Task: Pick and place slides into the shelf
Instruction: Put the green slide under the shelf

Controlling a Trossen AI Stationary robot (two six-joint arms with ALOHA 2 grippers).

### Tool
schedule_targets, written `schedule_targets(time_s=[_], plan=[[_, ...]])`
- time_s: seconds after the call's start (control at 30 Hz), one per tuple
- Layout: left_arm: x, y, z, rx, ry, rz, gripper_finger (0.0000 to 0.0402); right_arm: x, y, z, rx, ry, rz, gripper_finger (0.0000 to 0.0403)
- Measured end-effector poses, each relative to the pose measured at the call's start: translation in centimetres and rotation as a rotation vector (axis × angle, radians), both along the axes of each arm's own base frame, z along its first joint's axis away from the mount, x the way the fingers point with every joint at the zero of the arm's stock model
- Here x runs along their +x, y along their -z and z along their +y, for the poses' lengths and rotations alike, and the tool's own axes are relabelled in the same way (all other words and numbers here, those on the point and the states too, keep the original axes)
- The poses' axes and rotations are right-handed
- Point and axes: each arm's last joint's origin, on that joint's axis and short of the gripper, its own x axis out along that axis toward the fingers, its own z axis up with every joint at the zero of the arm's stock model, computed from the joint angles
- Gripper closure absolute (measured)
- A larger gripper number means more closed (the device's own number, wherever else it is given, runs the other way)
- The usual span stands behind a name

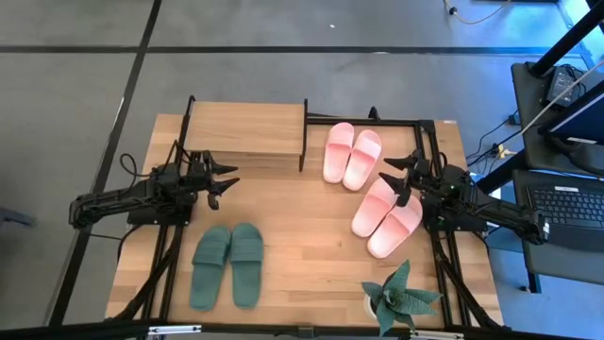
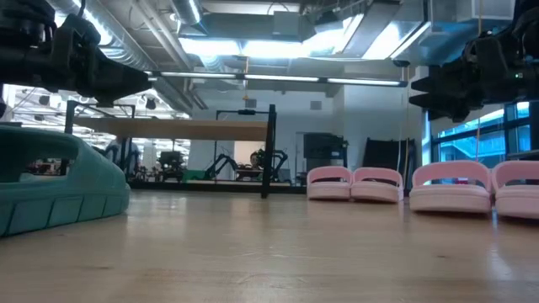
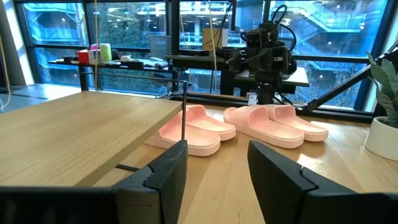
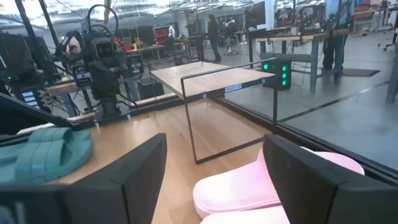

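My table (image 1: 311, 236) is light wood planking with a fine grain and a soft satin sheen. The shelf (image 1: 245, 130) has the same pale wood on top, matt, on thin black metal legs. The pink slides (image 1: 352, 156) and the second pink pair (image 1: 387, 215) look like soft moulded foam, smooth and matt; the dark green slides (image 1: 227, 264) too, ribbed along the sole edge. My left gripper (image 3: 214, 171) and right gripper (image 4: 211, 165) have matt black plastic fingers.

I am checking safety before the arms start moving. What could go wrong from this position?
1. The right gripper, open, hangs over the nearer pink pair; grabbing one slide may drag its touching partner.
2. The shelf has thin black legs; a carried slide could catch them.
3. The potted plant could be knocked over.
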Motion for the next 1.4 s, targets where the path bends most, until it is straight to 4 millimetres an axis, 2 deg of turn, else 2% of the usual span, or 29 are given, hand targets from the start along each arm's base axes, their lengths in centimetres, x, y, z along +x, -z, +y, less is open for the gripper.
schedule_targets(time_s=[0.67, 0.8, 1.0, 1.13, 1.27, 1.4], plan=[[-0.1, -0.5, 0.3, 0.056, -0.110, -0.031, 0.0239, 0.0, 0.0, 0.0, 0.000, 0.000, 0.001, 0.0135], [-0.1, -0.9, 0.2, 0.074, -0.092, -0.074, 0.0221, 0.0, 0.0, 0.0, -0.028, 0.001, 0.012, 0.0135], [-0.5, -3.9, -0.9, 0.196, 0.187, -0.198, 0.0164, 0.0, 0.0, 0.0, -0.035, 0.002, 0.015, 0.0135], [-0.7, -6.2, -1.4, 0.293, 0.217, -0.202, 0.0135, 0.0, 0.0, 0.0, -0.023, 0.002, 0.010, 0.0135], [-0.4, -8.1, -2.2, 0.461, 0.312, -0.137, 0.0125, 0.0, 0.0, 0.0, -0.020, 0.002, 0.008, 0.0135], [1.2, -9.3, -3.0, 0.468, 0.388, -0.009, 0.0124, 0.0, 0.0, 0.0, -0.019, 0.001, 0.008, 0.0135]])
